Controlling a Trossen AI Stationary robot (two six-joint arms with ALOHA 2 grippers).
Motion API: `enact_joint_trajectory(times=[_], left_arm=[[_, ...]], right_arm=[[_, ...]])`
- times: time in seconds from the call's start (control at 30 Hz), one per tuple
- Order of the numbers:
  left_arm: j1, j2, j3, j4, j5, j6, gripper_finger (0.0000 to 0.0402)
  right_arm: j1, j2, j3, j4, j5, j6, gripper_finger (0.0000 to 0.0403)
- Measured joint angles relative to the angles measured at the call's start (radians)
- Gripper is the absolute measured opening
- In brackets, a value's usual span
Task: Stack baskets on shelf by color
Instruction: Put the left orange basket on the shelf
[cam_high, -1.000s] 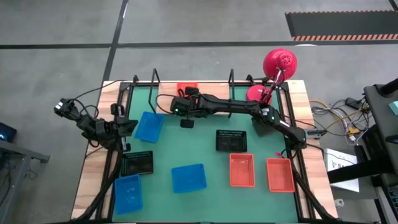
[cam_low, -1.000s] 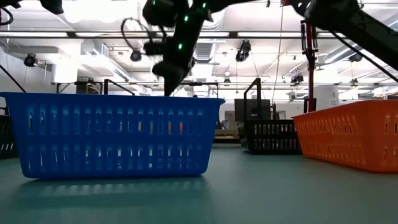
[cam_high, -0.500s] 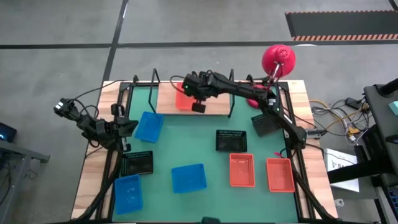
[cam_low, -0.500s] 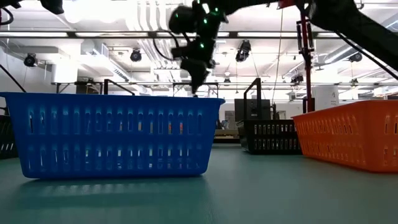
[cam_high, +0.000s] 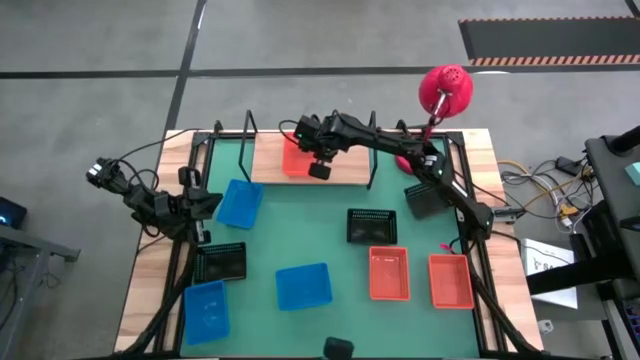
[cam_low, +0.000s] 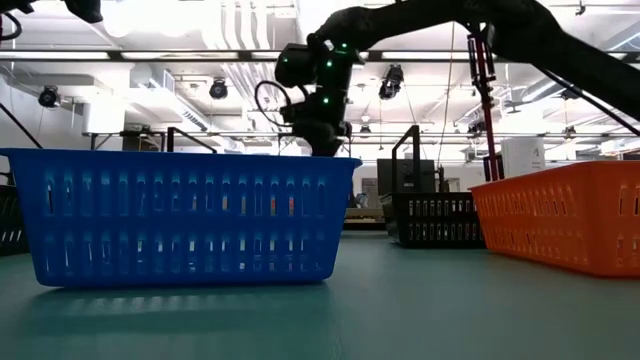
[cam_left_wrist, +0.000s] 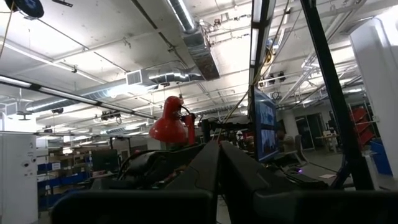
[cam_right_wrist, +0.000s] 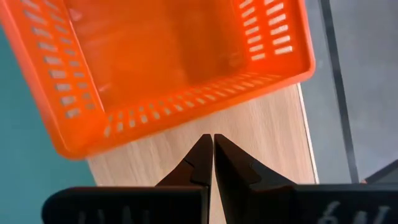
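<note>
One orange basket (cam_high: 295, 160) stands on the wooden shelf (cam_high: 350, 170) at the table's far edge; it fills the right wrist view (cam_right_wrist: 168, 62). My right gripper (cam_high: 319, 170) hangs shut over the bare board (cam_right_wrist: 261, 143) beside that basket's near wall, its fingertips (cam_right_wrist: 209, 140) together and holding nothing. Other baskets rest on the green mat: blue ones (cam_high: 240, 203) (cam_high: 303, 286) (cam_high: 205, 310), black ones (cam_high: 220, 263) (cam_high: 372, 226) (cam_high: 428, 200), and orange ones (cam_high: 389, 273) (cam_high: 450, 280). My left gripper (cam_high: 207, 205) waits shut at the left edge, pointing up into the room (cam_left_wrist: 219, 144).
A red desk lamp (cam_high: 446, 90) stands at the far right corner, close to my right arm. Black wire uprights (cam_high: 372, 150) rise at the shelf's ends. In the low view a blue basket (cam_low: 190, 215) and an orange one (cam_low: 560, 225) stand nearest the camera.
My right gripper has swung from above the shelf, at the orange basket, toward the table's far edge and a little to the right, ending over the shelf beside the orange basket. The baskets have stayed where they were.
</note>
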Motion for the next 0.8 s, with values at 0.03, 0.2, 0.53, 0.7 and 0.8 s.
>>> enact_joint_trajectory(times=[0.03,0.2,0.53,0.7,0.8], left_arm=[[0.000,0.000,0.000,0.000,0.000,0.000,0.0000],[0.000,0.000,0.000,0.000,0.000,0.000,0.0000],[0.000,0.000,0.000,0.000,0.000,0.006,0.0000],[0.000,0.000,0.000,0.000,0.000,0.006,0.0000],[0.000,0.000,0.000,0.000,0.000,0.006,0.0000]], right_arm=[[0.000,0.003,0.000,0.009,0.000,0.005,0.0009],[0.001,0.029,0.000,0.031,0.000,0.026,0.0008],[0.082,0.029,-0.001,0.163,0.000,-0.049,0.0008],[0.146,-0.009,-0.001,0.246,0.018,-0.130,0.0008],[0.180,-0.023,-0.001,0.236,0.075,-0.152,0.0008]])
